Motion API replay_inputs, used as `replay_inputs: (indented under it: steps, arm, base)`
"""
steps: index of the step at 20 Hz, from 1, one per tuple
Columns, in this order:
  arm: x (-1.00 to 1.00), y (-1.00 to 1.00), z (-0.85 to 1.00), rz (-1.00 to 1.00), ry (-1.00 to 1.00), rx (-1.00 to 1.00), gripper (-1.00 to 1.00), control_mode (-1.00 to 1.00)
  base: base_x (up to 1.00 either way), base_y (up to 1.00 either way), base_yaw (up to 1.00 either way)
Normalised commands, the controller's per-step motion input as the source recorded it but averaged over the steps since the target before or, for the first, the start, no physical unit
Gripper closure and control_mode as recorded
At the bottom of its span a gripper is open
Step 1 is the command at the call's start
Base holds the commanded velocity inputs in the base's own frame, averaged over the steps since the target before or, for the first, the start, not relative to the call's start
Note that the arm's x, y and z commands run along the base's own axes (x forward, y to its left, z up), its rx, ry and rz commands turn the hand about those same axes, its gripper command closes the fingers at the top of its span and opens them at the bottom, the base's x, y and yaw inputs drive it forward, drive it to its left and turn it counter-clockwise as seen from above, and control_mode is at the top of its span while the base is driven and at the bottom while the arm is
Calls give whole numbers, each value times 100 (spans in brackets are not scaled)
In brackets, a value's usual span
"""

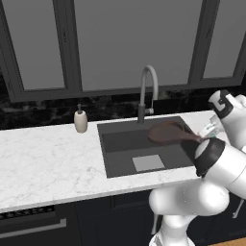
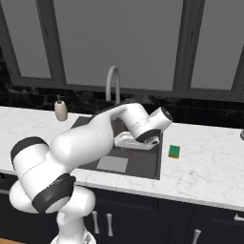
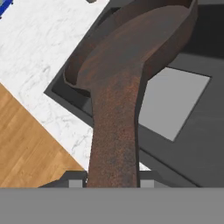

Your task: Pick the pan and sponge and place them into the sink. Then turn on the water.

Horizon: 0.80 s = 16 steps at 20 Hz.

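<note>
Jaws grasp the pan (image 1: pixel 166 132) by its handle, over the sink (image 1: pixel 117 161); lower it flat onto the basin floor before releasing.

The arm is bent at the elbow and stretched forward and low over the right part of the scene. The gripper (image 3: pixel 113 183) is clamped on the handle of the pan (image 3: pixel 131 57), which is held raised.
</note>
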Motion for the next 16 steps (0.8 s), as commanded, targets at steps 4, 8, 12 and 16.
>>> replay_inputs:
  steps: [4,8,12,16]
  arm:
    - [12,31,-21,15,0,2,100,-100]
    - [9,35,-35,13,0,0,100,-100]
    - [8,31,-36,13,0,2,100,-100]
    - [18,10,-34,11,0,3,100,-100]
  base:
    - [0,0,0]
    - [0,0,0]
    - [0,0,0]
    - [0,0,0]
